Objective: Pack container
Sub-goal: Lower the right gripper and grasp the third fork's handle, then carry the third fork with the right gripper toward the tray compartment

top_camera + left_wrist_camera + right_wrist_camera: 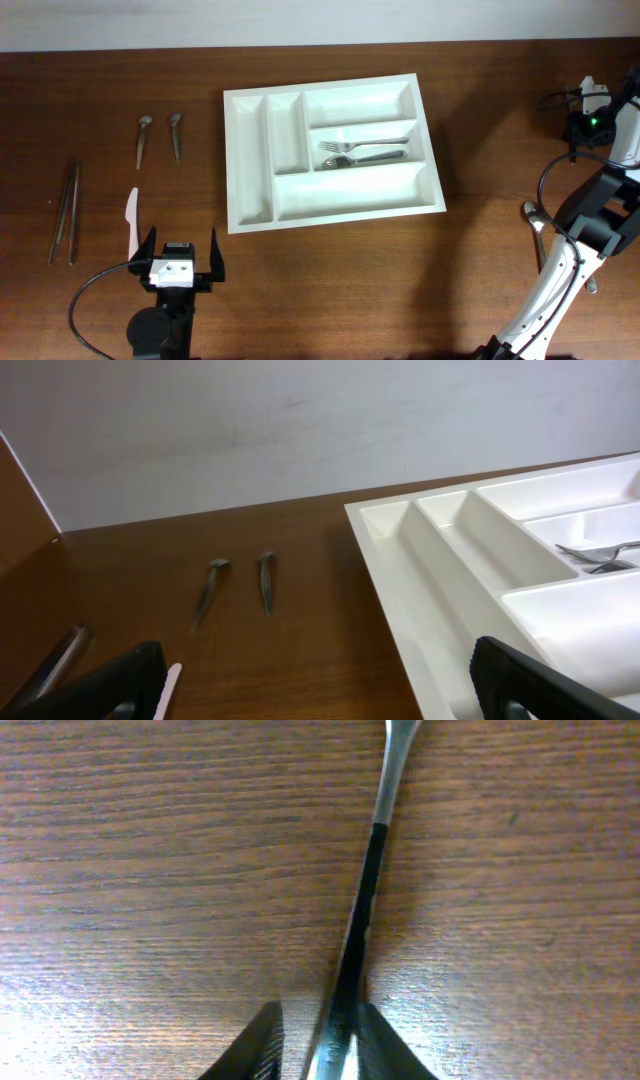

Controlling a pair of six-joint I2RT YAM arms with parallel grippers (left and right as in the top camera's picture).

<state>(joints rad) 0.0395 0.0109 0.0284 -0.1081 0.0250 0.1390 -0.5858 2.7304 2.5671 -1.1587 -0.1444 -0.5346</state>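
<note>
The container (pixel 250 215), a large white tray with compartments, lies in the middle of the table, with two metal forks (pixel 365 152) in its middle crosswise compartment. Its far left corner (pixel 400 590) shows in the left wrist view. At the table's right, a metal spoon (pixel 533 215) lies partly under the right arm. My right gripper (pixel 318 1045) is narrowed around another utensil's handle (pixel 365 890), one finger against it and a thin gap at the other. My left gripper (pixel 182 255) stands wide open at the front left with nothing between its fingers.
Left of the container lie two small spoons (pixel 143 140) (pixel 176 135), a pair of chopsticks (pixel 66 212) and a white plastic knife (pixel 131 220) just beside the left gripper. The right arm's cables loop at the far right edge (pixel 560 100).
</note>
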